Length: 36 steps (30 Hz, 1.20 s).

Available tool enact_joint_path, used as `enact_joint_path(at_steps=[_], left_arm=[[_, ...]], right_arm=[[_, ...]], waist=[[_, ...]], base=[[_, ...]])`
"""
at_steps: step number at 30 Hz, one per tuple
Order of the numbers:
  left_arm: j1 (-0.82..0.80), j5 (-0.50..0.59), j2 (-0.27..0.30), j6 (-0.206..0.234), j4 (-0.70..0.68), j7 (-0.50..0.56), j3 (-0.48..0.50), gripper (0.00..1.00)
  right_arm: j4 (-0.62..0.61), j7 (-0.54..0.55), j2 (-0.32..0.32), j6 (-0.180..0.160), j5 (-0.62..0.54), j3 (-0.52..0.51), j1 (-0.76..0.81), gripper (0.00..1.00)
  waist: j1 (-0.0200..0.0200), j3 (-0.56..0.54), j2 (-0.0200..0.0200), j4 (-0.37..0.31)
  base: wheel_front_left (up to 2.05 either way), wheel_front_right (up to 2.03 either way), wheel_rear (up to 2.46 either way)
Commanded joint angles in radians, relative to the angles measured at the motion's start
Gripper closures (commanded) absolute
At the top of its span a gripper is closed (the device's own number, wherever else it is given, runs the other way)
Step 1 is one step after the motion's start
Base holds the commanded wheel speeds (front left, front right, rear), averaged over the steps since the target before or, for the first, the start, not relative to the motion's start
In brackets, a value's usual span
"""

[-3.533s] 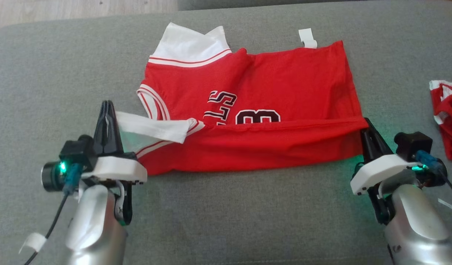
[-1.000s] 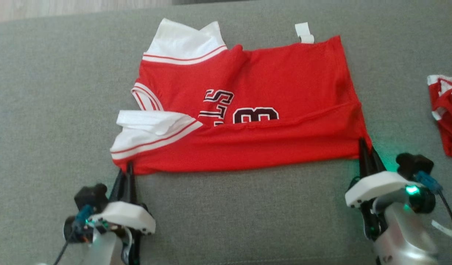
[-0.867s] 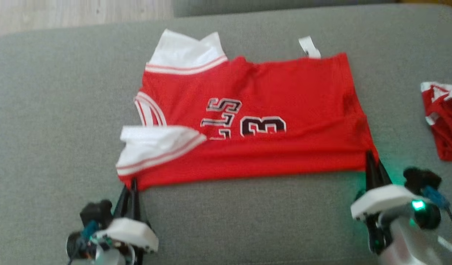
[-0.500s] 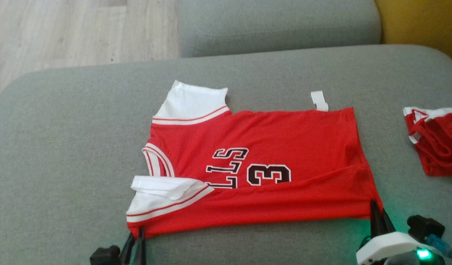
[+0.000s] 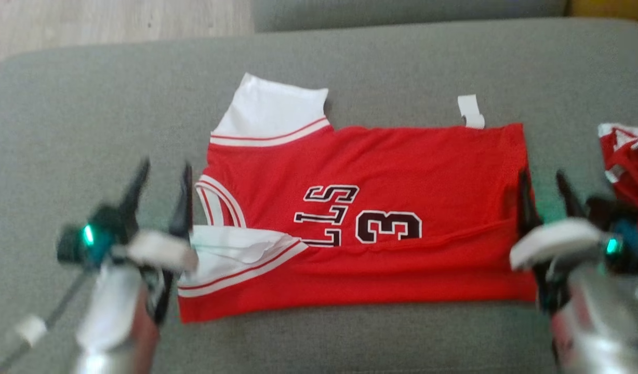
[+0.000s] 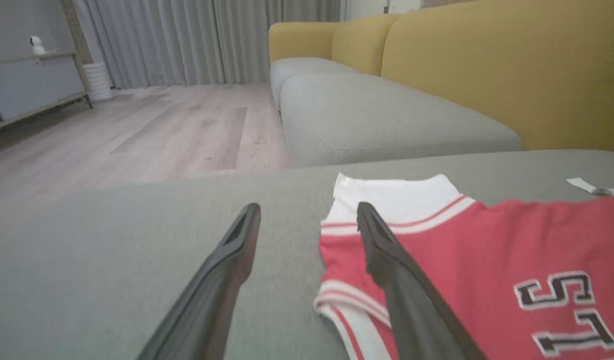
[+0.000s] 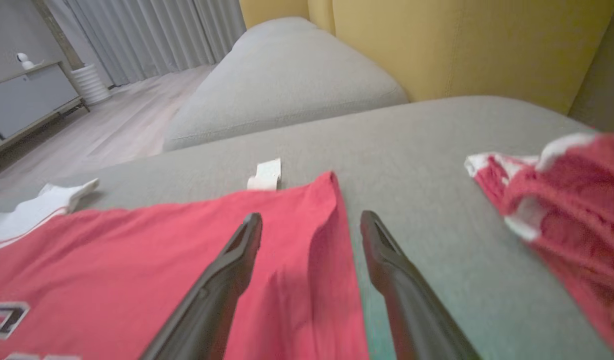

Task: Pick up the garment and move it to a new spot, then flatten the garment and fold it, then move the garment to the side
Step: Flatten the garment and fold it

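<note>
A red basketball jersey (image 5: 381, 197) with white trim and black lettering lies spread on the grey sofa cushion (image 5: 350, 62), its near edge folded up over the front. My left gripper (image 5: 162, 176) hovers open beside the jersey's left armhole, nothing between its fingers. In the left wrist view the left gripper (image 6: 307, 220) straddles the jersey (image 6: 487, 260) edge and bare cushion. My right gripper (image 5: 545, 184) stands open at the jersey's right hem. The right wrist view has the right gripper (image 7: 311, 225) open over the jersey (image 7: 162, 250) hem, holding nothing.
A second red and white garment (image 5: 628, 166) lies crumpled at the right edge of the cushion, also near my right gripper as the crumpled garment (image 7: 562, 200). A white label tab (image 5: 469, 111) sticks out past the jersey's far edge. Yellow sofa back (image 6: 487, 65) and wooden floor (image 6: 137, 130) lie beyond.
Both grippers let go of the jersey's near corners, opened, and moved forward to its left and right sides. The near fold lies flatter. The head camera has shifted between frames.
</note>
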Motion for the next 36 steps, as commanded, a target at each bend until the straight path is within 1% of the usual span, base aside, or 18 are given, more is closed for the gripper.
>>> enact_joint_path(at_steps=[1, 3, 4, 9, 13, 19, 20, 21, 22, 25, 31, 34, 36], left_arm=[[-0.116, 0.012, 0.041, -0.010, 0.007, -0.005, 0.015, 0.00], [-0.198, 0.003, 0.052, -0.016, 0.045, -0.001, 0.011, 0.00], [-0.198, 0.003, 0.052, -0.016, 0.045, -0.001, 0.011, 0.00], [-0.356, -0.004, 0.070, -0.026, 0.126, 0.004, -0.030, 0.00], [-0.442, -0.020, 0.079, -0.029, 0.180, 0.017, -0.079, 0.00], [-0.532, -0.086, 0.106, -0.030, 0.225, 0.014, -0.177, 0.00], [-0.541, -0.099, 0.112, -0.030, 0.231, 0.013, -0.188, 0.00], [-0.548, -0.112, 0.118, -0.030, 0.236, 0.011, -0.198, 0.00], [-0.558, -0.133, 0.131, -0.030, 0.244, 0.008, -0.217, 0.00], [-0.564, -0.164, 0.143, -0.030, 0.253, 0.003, -0.240, 0.00], [-0.591, -0.232, 0.168, -0.030, 0.265, 0.001, -0.288, 0.00], [-0.611, -0.303, 0.176, -0.030, 0.255, 0.029, -0.323, 0.00], [-0.631, -0.347, 0.195, -0.030, 0.236, 0.067, -0.368, 0.00]], right_arm=[[-0.005, 0.017, -0.031, -0.001, -0.016, 0.024, -0.099, 0.00], [0.026, 0.038, -0.049, -0.001, -0.033, 0.019, -0.170, 0.00], [0.026, 0.038, -0.049, -0.001, -0.033, 0.019, -0.170, 0.00], [0.113, 0.094, -0.079, -0.001, -0.066, 0.007, -0.324, 0.00], [0.181, 0.128, -0.098, -0.001, -0.086, 0.002, -0.418, 0.00], [0.277, 0.202, -0.104, -0.001, -0.111, 0.048, -0.496, 0.00], [0.288, 0.210, -0.101, -0.001, -0.107, 0.059, -0.502, 0.42], [0.298, 0.218, -0.099, -0.001, -0.103, 0.072, -0.506, 0.64], [0.308, 0.225, -0.101, -0.001, -0.097, 0.100, -0.514, 1.00], [0.317, 0.225, -0.110, -0.001, -0.076, 0.129, -0.518, 1.00], [0.306, 0.173, -0.129, -0.001, -0.040, 0.158, -0.528, 1.00], [0.291, 0.134, -0.126, -0.001, -0.023, 0.166, -0.541, 1.00], [0.282, 0.116, -0.119, -0.001, -0.012, 0.177, -0.552, 1.00]], waist=[[-0.0002, 0.060, 0.0000, -0.005], [-0.0002, 0.099, 0.0000, -0.008], [-0.0002, 0.099, 0.0000, -0.008], [-0.0002, 0.184, 0.0000, -0.008], [-0.0002, 0.243, 0.0000, -0.003], [-0.0002, 0.295, 0.0000, 0.001], [-0.0002, 0.299, 0.0000, 0.000], [-0.0002, 0.301, 0.0000, -0.001], [-0.0002, 0.302, 0.0000, -0.006], [-0.0002, 0.298, 0.0000, -0.012], [-0.0002, 0.294, 0.0000, -0.028], [-0.0002, 0.304, 0.0000, -0.038], [-0.0002, 0.318, 0.0000, -0.046]], base=[[0.00, 0.00, 0.00], [0.00, 0.00, 0.00], [0.00, 0.00, 0.00], [0.00, 0.00, 0.00], [0.00, 0.00, 0.00], [0.00, 0.00, 0.00], [0.00, 0.00, 0.00], [0.00, 0.00, 0.00], [0.00, 0.00, 0.00], [0.00, 0.00, 0.00], [0.00, 0.00, 0.00], [0.00, 0.00, 0.00], [0.00, 0.00, 0.00]])
